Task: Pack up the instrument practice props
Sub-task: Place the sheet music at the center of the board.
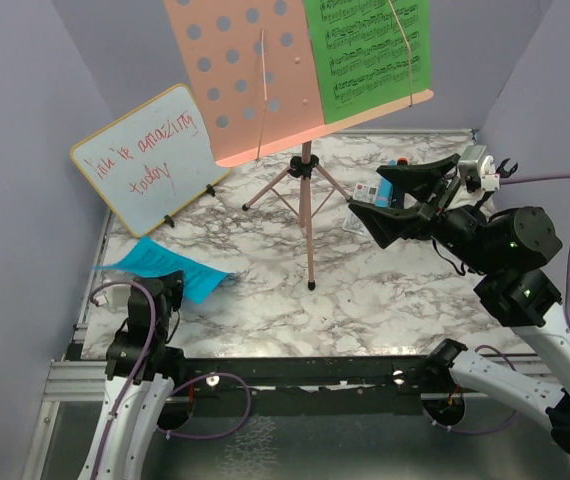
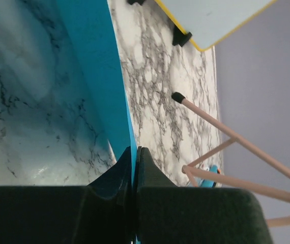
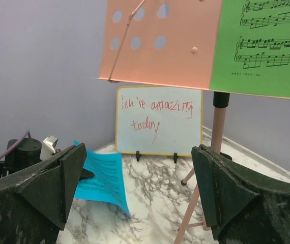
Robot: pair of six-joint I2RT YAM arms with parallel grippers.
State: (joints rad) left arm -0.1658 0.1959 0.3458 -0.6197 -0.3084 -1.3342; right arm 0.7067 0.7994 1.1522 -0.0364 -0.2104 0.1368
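The pink tripod music holder (image 1: 306, 200) stands mid-table, and its perforated tray (image 1: 250, 75) carries a green music sheet (image 1: 370, 50). A blue music sheet (image 1: 165, 265) hangs in the air over the table's left, held by its near edge. My left gripper (image 1: 168, 292) is shut on that edge, and the left wrist view shows the blue sheet (image 2: 96, 66) pinched between the closed tips of the left gripper (image 2: 135, 150). My right gripper (image 1: 405, 200) hovers open to the right of the stand. The right gripper (image 3: 139, 150) faces the tray (image 3: 160, 40) and the green sheet (image 3: 262, 46) with nothing between its fingers.
A yellow-framed whiteboard (image 1: 150, 155) with red writing leans at the back left. A small blue item (image 1: 401, 162) and a small box (image 1: 365, 192) sit behind my right gripper, mostly hidden. Tripod legs (image 2: 226, 133) spread across the table middle. Purple walls close in on both sides.
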